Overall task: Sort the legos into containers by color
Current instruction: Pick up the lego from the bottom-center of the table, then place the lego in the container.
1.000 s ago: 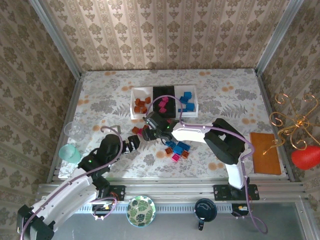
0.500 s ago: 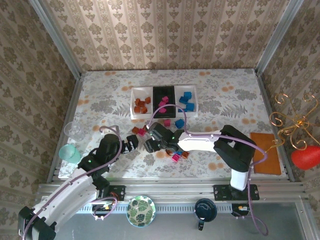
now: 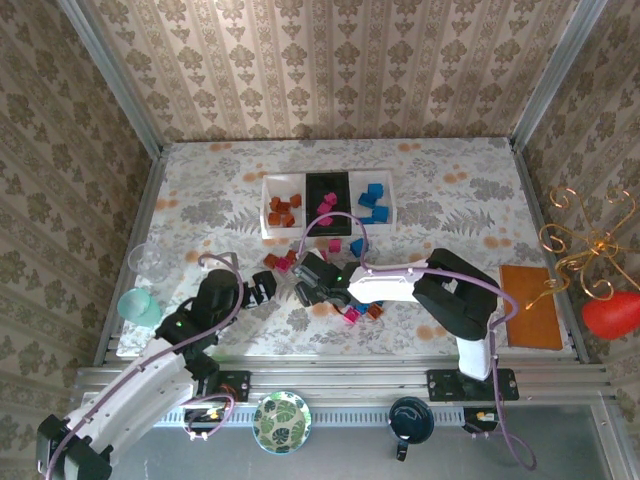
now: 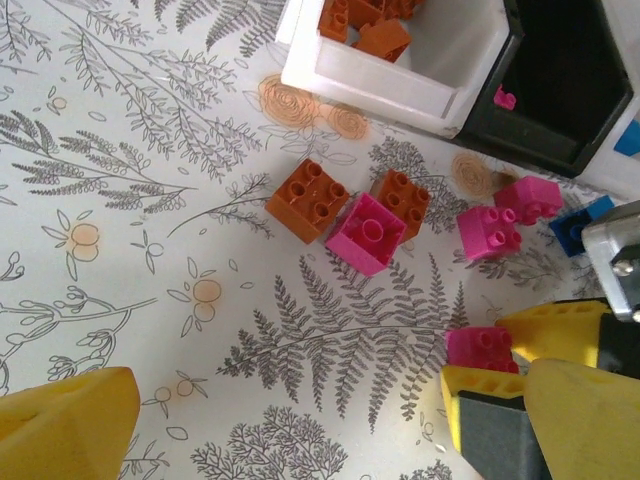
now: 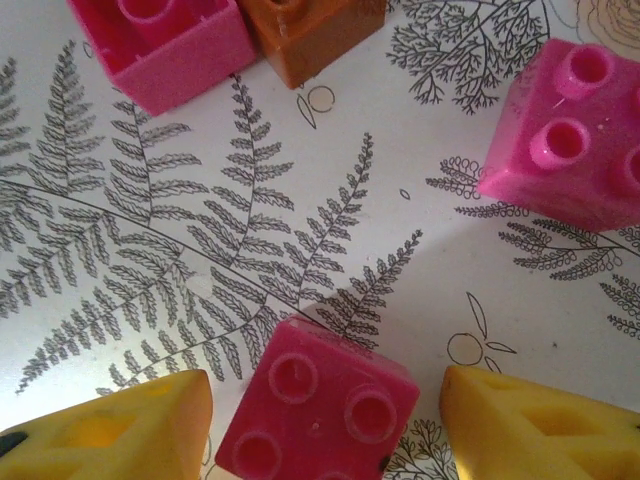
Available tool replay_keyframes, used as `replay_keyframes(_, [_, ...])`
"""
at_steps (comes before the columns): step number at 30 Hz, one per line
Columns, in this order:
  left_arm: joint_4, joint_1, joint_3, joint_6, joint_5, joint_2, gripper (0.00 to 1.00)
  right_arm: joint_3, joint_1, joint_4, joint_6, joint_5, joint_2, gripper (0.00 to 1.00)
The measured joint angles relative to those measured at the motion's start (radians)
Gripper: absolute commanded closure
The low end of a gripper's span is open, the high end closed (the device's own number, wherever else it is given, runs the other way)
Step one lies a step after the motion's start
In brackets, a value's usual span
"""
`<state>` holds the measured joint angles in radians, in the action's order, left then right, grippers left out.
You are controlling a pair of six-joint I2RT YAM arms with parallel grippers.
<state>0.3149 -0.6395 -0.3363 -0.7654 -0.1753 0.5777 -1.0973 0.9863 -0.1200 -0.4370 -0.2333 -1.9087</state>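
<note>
The left gripper [image 3: 264,289] hangs low over the floral table [image 3: 200,190], its yellow fingers [image 4: 62,425] spread wide with nothing between them. Just beyond it, two loose orange bricks [image 4: 308,200] touch a pink brick [image 4: 367,232]. To their right the right gripper [image 5: 325,400] is down at the tabletop, its fingers parted narrowly on either side of a magenta lego [image 5: 320,415] lying studs-up, not visibly clamped. Farther back stand the joined trays: the left white tray [image 3: 283,232] holds orange legos [image 3: 282,210], the black tray [image 3: 328,182] holds pink legos [image 3: 327,203], and the right white tray [image 3: 393,212] holds blue legos [image 3: 373,195]
</note>
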Motion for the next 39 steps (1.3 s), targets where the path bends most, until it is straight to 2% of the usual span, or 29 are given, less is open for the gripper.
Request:
replay_keyframes(6, [0.000, 0.000, 0.003, -0.003, 0.000, -0.002, 0.00, -0.010, 0.000, -0.011, 0.005, -0.012, -0.006, 0.44])
replay_keyframes(13, [0.000, 0.000, 0.003, -0.003, 0.005, -0.002, 0.00, -0.026, 0.000, -0.016, 0.023, -0.040, -0.018, 0.64])
replay_keyframes(17, [0.000, 0.001, 0.003, -0.003, 0.008, -0.002, 0.00, -0.014, -0.005, 0.019, 0.040, -0.037, -0.006, 0.70])
replay_keyframes(23, [0.000, 0.001, 0.003, -0.003, 0.011, -0.002, 0.00, 0.032, -0.060, 0.054, 0.067, 0.002, 0.140, 0.72])
replay_keyframes(29, [0.000, 0.002, 0.002, -0.003, 0.011, -0.002, 0.00, -0.046, -0.210, 0.068, 0.075, 0.043, 0.207, 0.74])
replay_keyframes(32, [0.000, 0.002, 0.002, -0.003, 0.014, -0.002, 0.00, -0.139, -0.285, 0.050, 0.075, 0.058, 0.160, 0.75])
replay_keyframes(36, [0.001, 0.007, 0.000, -0.003, 0.019, -0.002, 0.00, -0.317, -0.343, -0.004, 0.075, 0.061, 0.025, 0.73])
replay_keyframes(39, [0.005, 0.007, -0.009, -0.003, 0.025, 0.004, 0.00, -0.442, -0.364, -0.060, 0.072, 0.060, -0.079, 0.67])
